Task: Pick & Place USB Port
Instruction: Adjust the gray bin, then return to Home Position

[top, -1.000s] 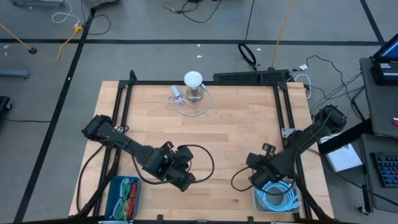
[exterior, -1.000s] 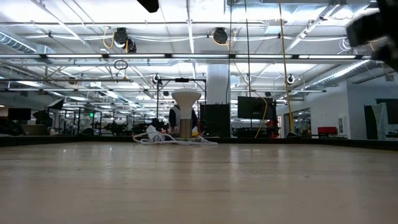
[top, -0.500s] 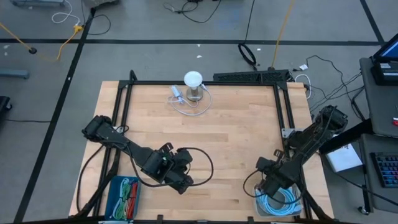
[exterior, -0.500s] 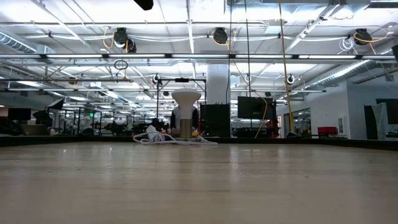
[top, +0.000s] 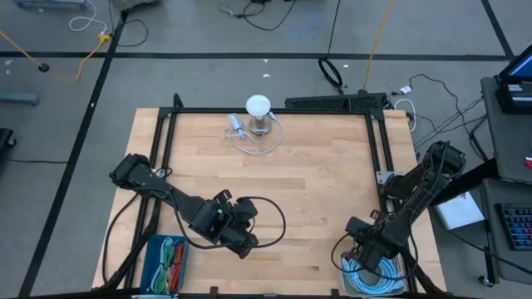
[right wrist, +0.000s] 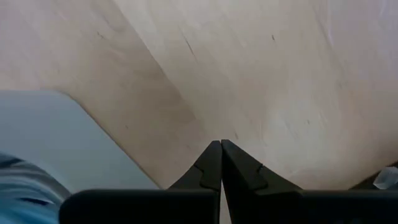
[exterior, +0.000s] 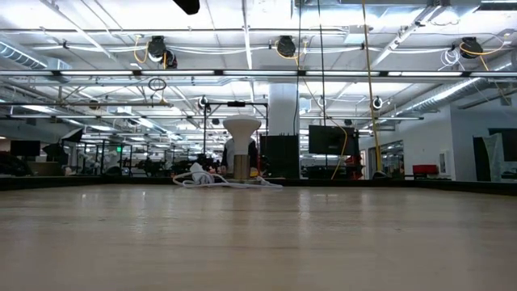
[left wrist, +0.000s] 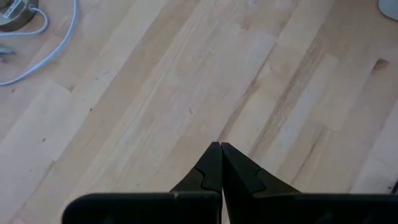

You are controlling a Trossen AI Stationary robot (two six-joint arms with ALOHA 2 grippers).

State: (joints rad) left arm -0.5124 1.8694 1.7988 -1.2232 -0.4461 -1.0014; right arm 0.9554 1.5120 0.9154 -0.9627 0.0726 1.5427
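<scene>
Overhead, a wooden table (top: 316, 183) bordered by a black frame has both arms reaching in from its left and right sides. The right gripper (top: 363, 252) sits at the near right corner, directly at the rim of a pale bin (top: 342, 267) that holds a coil of light-blue cable (top: 374, 266). In the right wrist view its two dark fingers (right wrist: 211, 165) are clenched tip to tip with nothing between them, poised over bare wood beside the grey edge of the bin (right wrist: 56, 143), where a strip of blue cable (right wrist: 18, 186) shows in the corner. The left gripper (top: 246, 242) lies near the table's near-left area, just beside a blue bin (top: 152, 249) filled with green and red cables (top: 170, 253). Its fingers (left wrist: 211, 165) are likewise pressed together and empty, pointing across open planks.

The white USB cable (top: 249, 143) lies looped at the far middle of the table, touching the round base of a small white-topped stand (top: 258, 112), with its plug end (top: 236, 124) just to the stand's left. Both arms are well apart from it. The low view shows the same stand (exterior: 241, 145) and the cable heap (exterior: 218, 179) at the far edge of the tabletop; the left wrist view catches the base (left wrist: 13, 11) and a curve of cable (left wrist: 53, 46) in one corner
</scene>
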